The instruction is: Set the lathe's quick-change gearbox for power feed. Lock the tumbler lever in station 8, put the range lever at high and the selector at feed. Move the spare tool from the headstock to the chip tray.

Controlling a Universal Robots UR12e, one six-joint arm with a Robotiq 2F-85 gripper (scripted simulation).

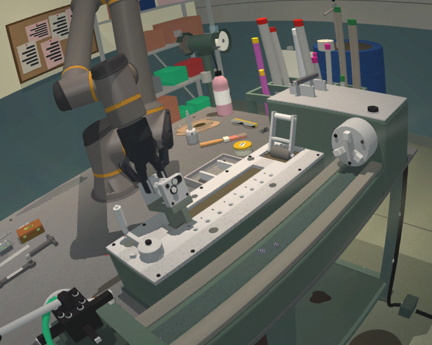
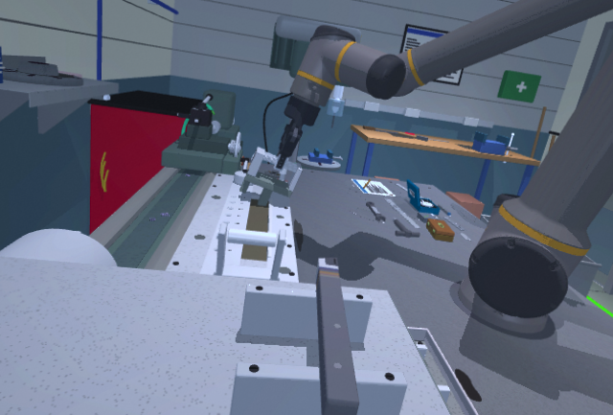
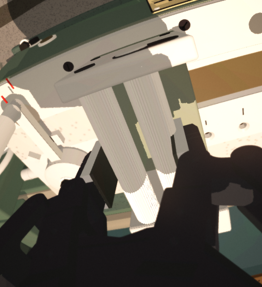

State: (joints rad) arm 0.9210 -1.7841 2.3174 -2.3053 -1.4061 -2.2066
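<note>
The tumbler lever (image 1: 170, 194) (image 2: 267, 175) rises tilted out of the brown slot at the tailstock end of the gearbox top plate, and my gripper (image 1: 152, 179) (image 2: 282, 163) (image 3: 137, 166) is clamped on its twin-rod handle (image 3: 137, 150). A row of station holes (image 1: 231, 202) runs along the plate beside the slot. A lever with a white upright grip (image 1: 120, 219) and a round knob (image 1: 149, 249) sit at the near end of the plate. A white loop-handled lever (image 1: 282, 135) (image 2: 251, 247) stands at the chuck end. The dark spare tool bar (image 1: 304, 80) (image 2: 335, 336) rests in its cradle on the headstock.
The gearbox plate edge (image 1: 246, 226) drops to the long green chip tray (image 1: 253, 256) (image 2: 153, 212) beside it. The chuck (image 1: 353, 141) projects from the headstock. Wrenches and a small box (image 1: 30, 230) lie on the grey table, with a tin (image 1: 242, 147) and bottle (image 1: 222, 93) further back.
</note>
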